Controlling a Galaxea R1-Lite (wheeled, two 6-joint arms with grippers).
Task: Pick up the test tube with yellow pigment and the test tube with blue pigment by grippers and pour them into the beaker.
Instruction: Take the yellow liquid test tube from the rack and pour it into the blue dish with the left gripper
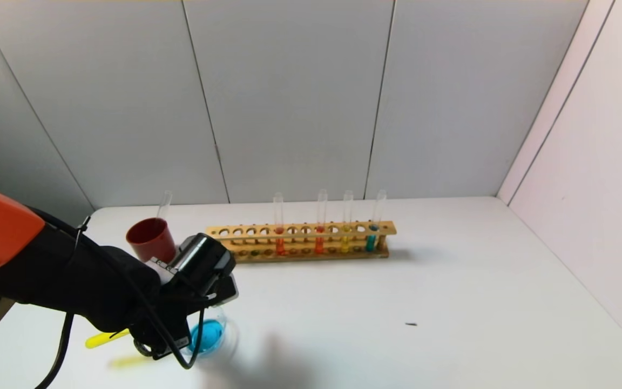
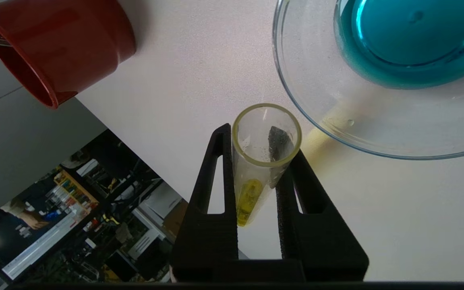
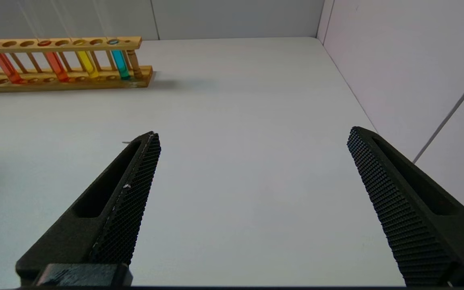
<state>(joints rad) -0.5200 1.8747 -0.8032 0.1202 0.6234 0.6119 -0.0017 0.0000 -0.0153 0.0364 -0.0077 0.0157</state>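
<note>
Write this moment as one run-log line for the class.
left pincer: shut on yellow tube, mouth beside beaker | beaker: blue liquid only | right pincer: open, idle | step: pour yellow

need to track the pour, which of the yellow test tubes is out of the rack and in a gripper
The test tube with yellow pigment gripped by the left gripper, lying tilted beside the beaker. Its twin stands upright in the wooden rack.

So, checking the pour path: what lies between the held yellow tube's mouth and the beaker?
Only bare white table, seen in the left wrist view: test tube with yellow pigment sits just short of the beaker rim.
</note>
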